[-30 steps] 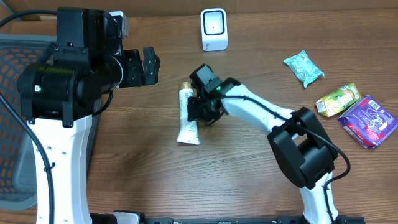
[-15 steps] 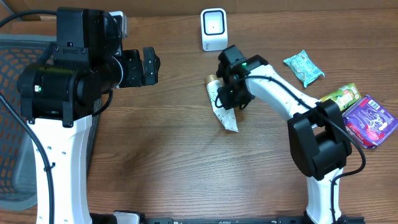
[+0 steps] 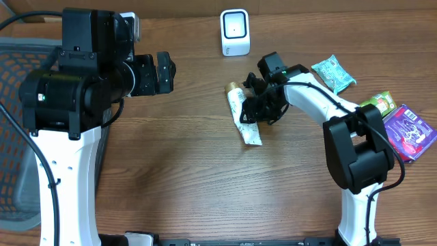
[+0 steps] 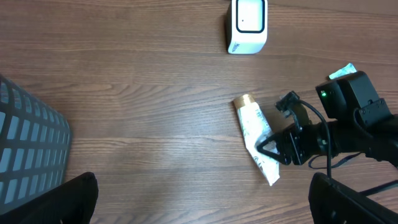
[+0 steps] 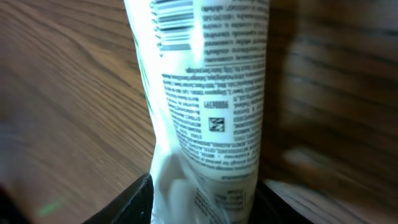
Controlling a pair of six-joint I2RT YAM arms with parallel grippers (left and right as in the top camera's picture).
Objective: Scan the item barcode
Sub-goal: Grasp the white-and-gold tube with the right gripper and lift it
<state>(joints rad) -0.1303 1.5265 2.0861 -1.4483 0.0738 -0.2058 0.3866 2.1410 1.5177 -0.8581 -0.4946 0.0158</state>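
The right gripper [image 3: 258, 109] has carried the cream tube [image 3: 244, 117] from frame centre toward the white scanner [image 3: 235, 32] at top centre. The tube now lies right of centre. The jaws straddle its middle, but I cannot tell whether they are clamping it. The barcode [image 5: 174, 25] likely remains unscanned. The left gripper [image 3: 164, 73], upper left, is spread wide.

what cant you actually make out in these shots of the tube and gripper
- tube barcode: right wrist view, cut off by the top edge, partly glared.
- right gripper grip on the tube: overhead, its own body covers the contact.
- scanner window: overhead, too small.
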